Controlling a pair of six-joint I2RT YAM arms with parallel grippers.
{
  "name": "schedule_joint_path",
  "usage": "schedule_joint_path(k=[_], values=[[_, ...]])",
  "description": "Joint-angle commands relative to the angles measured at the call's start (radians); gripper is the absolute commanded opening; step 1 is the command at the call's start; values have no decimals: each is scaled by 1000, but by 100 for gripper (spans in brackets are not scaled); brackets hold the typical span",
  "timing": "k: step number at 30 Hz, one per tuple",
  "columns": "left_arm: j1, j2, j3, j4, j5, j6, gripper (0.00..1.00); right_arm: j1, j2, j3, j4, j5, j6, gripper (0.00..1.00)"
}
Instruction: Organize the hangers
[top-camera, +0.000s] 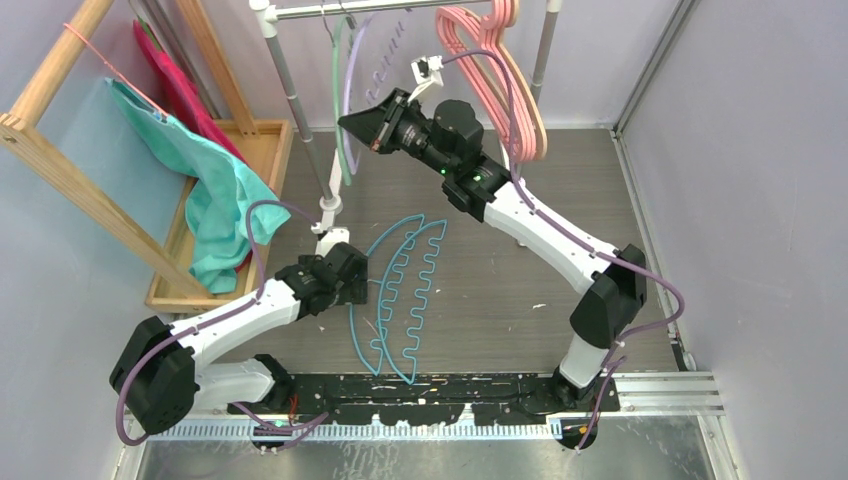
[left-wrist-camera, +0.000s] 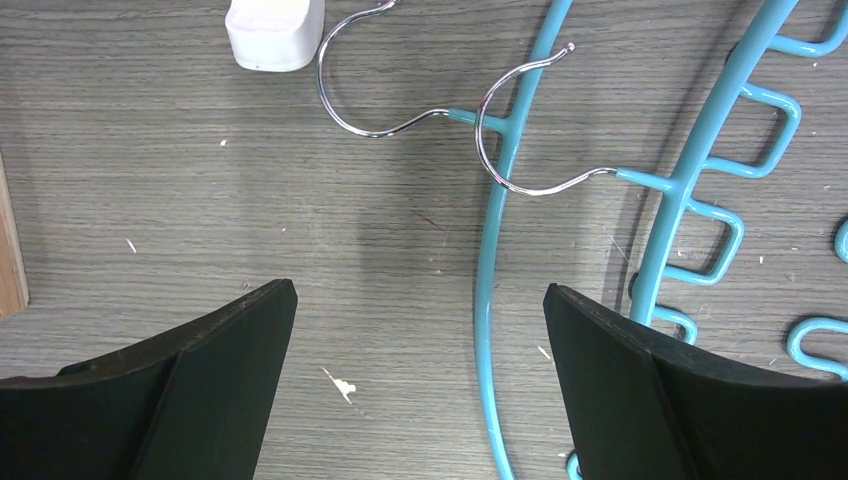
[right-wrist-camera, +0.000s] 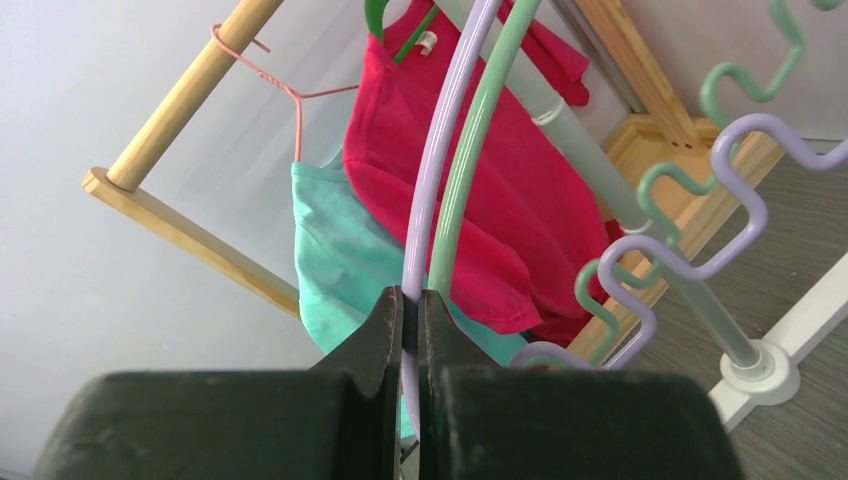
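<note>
Landmark: garment rail (top-camera: 300, 120). Right tool (top-camera: 352, 122) is raised beside the rail's upright, clenched on the purple hanger (right-wrist-camera: 425, 190), which hangs from the rail's bar alongside the green hanger (right-wrist-camera: 470, 170). Pink hangers (top-camera: 500, 70) hang farther along the same bar. Left tool (top-camera: 368, 283) is released, jaws spread, low over the table (top-camera: 500, 290) near the rail's foot. Two blue hangers (top-camera: 400, 290) lie flat there, chrome hooks (left-wrist-camera: 400, 110) toward the foot.
</note>
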Motion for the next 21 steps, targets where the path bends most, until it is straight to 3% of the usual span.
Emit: schedule_joint_path(k=[1,12,21], values=[[4,-22,0,18,-37,-16,98,1,36,89,75,-78,28,1],[3,-38,-16,10,-48,-21,98,2,111,54,124,-155,137,1],[3,-27,-2,6,-54,-18,98,19,221,247,-39,-220,88,1]])
